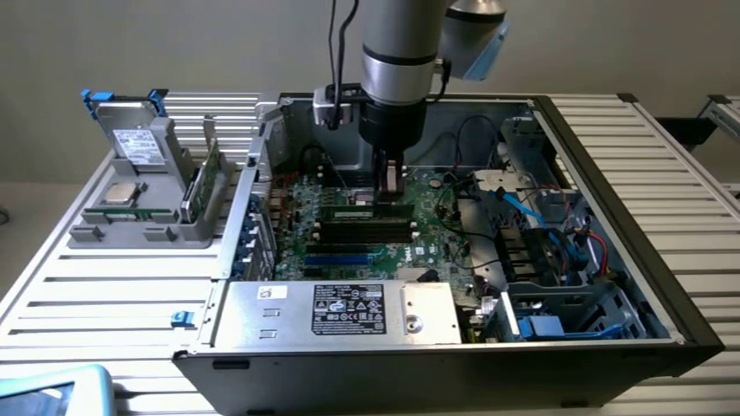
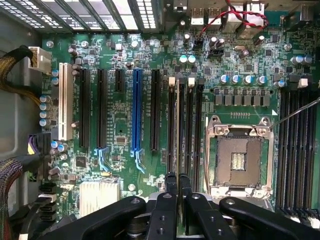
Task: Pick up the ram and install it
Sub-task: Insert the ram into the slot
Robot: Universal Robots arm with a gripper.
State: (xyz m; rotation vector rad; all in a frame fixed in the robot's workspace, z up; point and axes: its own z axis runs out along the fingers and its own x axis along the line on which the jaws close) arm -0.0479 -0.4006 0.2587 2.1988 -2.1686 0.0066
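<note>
The motherboard (image 2: pixel 120 125) is green and glossy, a smooth board with shiny little metal bits. The end effector (image 2: pixel 178 177) looks like matt black plastic. The socket frame (image 2: pixel 211 150) is bare metal and shiny. The table (image 1: pixel 104 295) is pale metal with ribs.

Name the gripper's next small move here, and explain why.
Probably press straight down a little. The shut gripper sits at the top edge of the ram, which stands in line with the black memory slots beside the empty processor socket; whether it is fully seated, I cannot tell.

Two fingers (image 2: pixel 171 195), one computer case (image 1: pixel 463 373), one motherboard (image 2: pixel 122 107), one processor socket (image 2: pixel 239 160), one blue slot (image 2: pixel 136 110).
</note>
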